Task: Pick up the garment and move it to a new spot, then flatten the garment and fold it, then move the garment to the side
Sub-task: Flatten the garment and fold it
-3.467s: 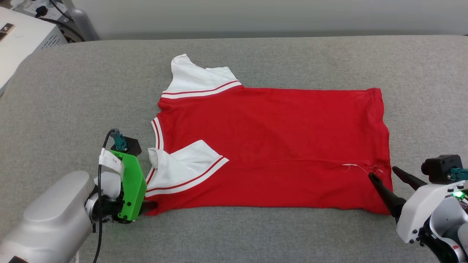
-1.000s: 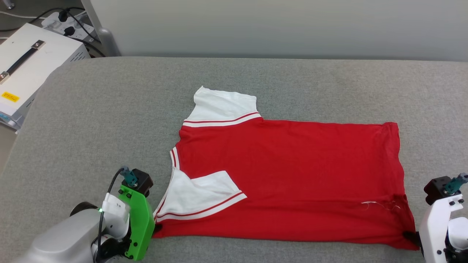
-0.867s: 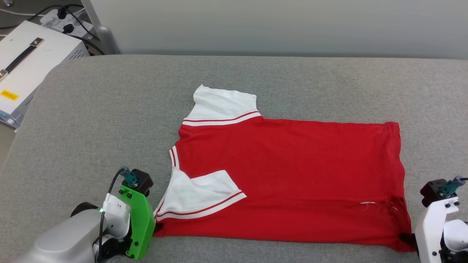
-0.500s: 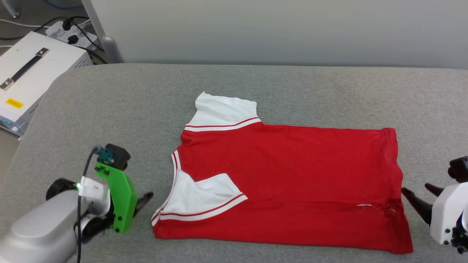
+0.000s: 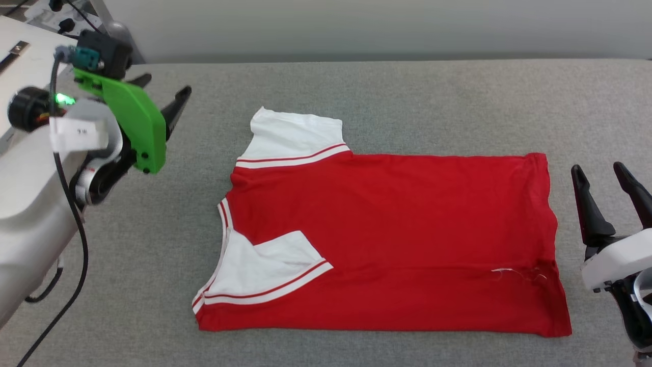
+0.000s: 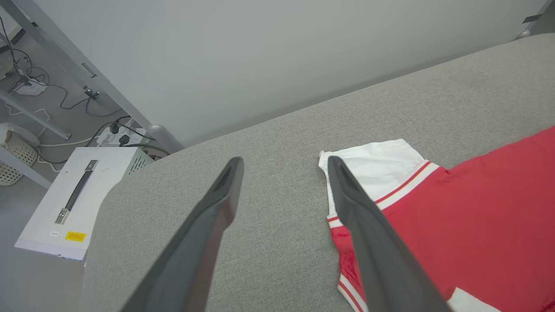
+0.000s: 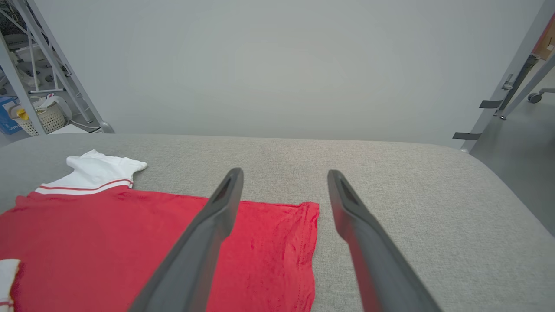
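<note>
we find the soft red t-shirt with white short sleeves and striped trim [image 5: 387, 239] lying flat on the grey fabric-covered surface [image 5: 407, 97]. its collar faces our left and its hem our right. the near sleeve is folded over the red body. the left gripper [image 5: 168, 84] hangs above the surface, apart from the far sleeve, its two dark fingers spread wide and empty. the right gripper [image 5: 597, 167] stands near the hem, off the cloth, fingers likewise wide apart, holding nothing.

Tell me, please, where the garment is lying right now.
In the head view the garment lies flat on the grey padded top, between the left gripper and the right gripper, touching neither.
</note>
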Controlling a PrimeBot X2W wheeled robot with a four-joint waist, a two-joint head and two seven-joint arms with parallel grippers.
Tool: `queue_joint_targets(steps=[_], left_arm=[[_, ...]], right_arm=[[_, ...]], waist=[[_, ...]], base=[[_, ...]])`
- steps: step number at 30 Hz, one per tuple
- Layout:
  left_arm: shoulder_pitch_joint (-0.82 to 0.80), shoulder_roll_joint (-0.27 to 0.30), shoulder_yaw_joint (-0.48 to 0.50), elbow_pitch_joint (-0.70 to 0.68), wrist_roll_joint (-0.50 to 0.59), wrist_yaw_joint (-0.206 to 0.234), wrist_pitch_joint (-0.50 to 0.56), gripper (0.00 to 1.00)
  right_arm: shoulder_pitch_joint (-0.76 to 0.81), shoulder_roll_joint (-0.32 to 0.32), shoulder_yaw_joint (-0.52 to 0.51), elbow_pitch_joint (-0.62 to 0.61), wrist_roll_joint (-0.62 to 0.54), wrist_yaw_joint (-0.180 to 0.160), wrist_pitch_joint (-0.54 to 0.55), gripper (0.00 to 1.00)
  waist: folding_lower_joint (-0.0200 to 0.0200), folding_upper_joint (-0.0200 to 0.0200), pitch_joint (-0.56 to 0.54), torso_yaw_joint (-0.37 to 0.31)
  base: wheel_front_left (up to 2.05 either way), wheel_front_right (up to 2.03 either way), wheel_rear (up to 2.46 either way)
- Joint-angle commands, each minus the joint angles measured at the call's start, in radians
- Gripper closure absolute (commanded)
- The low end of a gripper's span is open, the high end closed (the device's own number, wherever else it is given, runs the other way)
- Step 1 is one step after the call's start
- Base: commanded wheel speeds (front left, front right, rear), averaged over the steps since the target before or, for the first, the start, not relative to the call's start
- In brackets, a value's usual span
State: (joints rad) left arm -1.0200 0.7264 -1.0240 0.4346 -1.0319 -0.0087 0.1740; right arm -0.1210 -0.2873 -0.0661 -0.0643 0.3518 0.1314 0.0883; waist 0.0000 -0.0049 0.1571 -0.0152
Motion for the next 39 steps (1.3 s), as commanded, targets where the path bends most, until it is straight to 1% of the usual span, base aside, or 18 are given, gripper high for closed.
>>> queue_joint_targets(steps=[1,4,9,13,16,20,22,25,28,35,36,37,39], left_arm=[[-0.044,-0.020,0.007,0.013,0.008,-0.003,0.000,0.00],[-0.138,-0.043,0.004,0.053,0.045,-0.020,0.023,0.00],[-0.256,-0.106,0.009,0.138,0.021,-0.060,0.109,0.00],[-0.332,-0.148,-0.005,0.214,-0.003,-0.087,0.215,0.00],[-0.366,-0.177,-0.023,0.270,-0.047,-0.102,0.346,0.00],[-0.399,-0.189,-0.048,0.322,-0.089,-0.112,0.501,0.00],[-0.415,-0.187,-0.067,0.344,-0.087,-0.114,0.556,0.00],[-0.426,-0.186,-0.076,0.376,-0.096,-0.115,0.605,0.00],[-0.430,-0.180,-0.102,0.401,-0.083,-0.117,0.644,0.00],[-0.391,-0.173,-0.153,0.431,-0.075,-0.120,0.699,0.00],[-0.387,-0.173,-0.157,0.429,-0.074,-0.120,0.700,0.65],[-0.384,-0.173,-0.163,0.425,-0.072,-0.121,0.695,1.00],[-0.382,-0.173,-0.167,0.416,-0.069,-0.121,0.674,1.00]], right_arm=[[-0.001,0.018,-0.007,-0.024,-0.015,-0.001,-0.017,0.00],[-0.003,0.057,-0.013,-0.076,-0.040,-0.001,-0.037,0.00],[-0.006,0.097,0.005,-0.134,-0.072,-0.001,-0.049,0.00],[-0.025,0.108,0.029,-0.160,-0.087,-0.001,-0.055,0.00],[-0.038,0.112,0.041,-0.171,-0.094,-0.001,-0.061,0.00],[-0.058,0.115,0.055,-0.169,-0.094,-0.001,-0.067,0.00],[-0.066,0.116,0.062,-0.168,-0.094,-0.001,-0.069,0.00],[-0.078,0.116,0.072,-0.161,-0.091,-0.001,-0.074,0.00],[-0.089,0.113,0.077,-0.149,-0.085,-0.001,-0.082,0.00],[-0.101,0.106,0.083,-0.120,-0.076,-0.001,-0.095,0.00],[-0.103,0.104,0.082,-0.118,-0.074,-0.001,-0.095,0.00],[-0.108,0.101,0.081,-0.116,-0.072,-0.001,-0.095,0.00],[-0.118,0.092,0.076,-0.117,-0.071,-0.001,-0.095,0.00]], waist=[[0.0000,0.0049,0.070,-0.040],[0.0000,0.0049,0.128,-0.065],[0.0000,0.0049,0.211,-0.100],[0.0000,0.0049,0.270,-0.131],[0.0000,0.0049,0.307,-0.150],[0.0000,0.0049,0.347,-0.173],[0.0000,0.0049,0.366,-0.182],[0.0000,0.0049,0.391,-0.196],[0.0000,0.0049,0.411,-0.207],[0.0000,0.0049,0.420,-0.208],[0.0000,0.0049,0.418,-0.206],[0.0000,0.0049,0.415,-0.203],[0.0000,0.0049,0.405,-0.194]], base=[[0.00,0.00,0.00],[0.00,0.00,0.00],[0.00,0.00,0.00],[0.00,0.00,0.00],[0.00,0.00,0.00],[0.00,0.00,0.00],[0.00,0.00,0.00],[0.00,0.00,0.00],[0.00,0.00,0.00],[0.00,0.00,0.00],[0.00,0.00,0.00],[0.00,0.00,0.00],[0.00,0.00,0.00]])
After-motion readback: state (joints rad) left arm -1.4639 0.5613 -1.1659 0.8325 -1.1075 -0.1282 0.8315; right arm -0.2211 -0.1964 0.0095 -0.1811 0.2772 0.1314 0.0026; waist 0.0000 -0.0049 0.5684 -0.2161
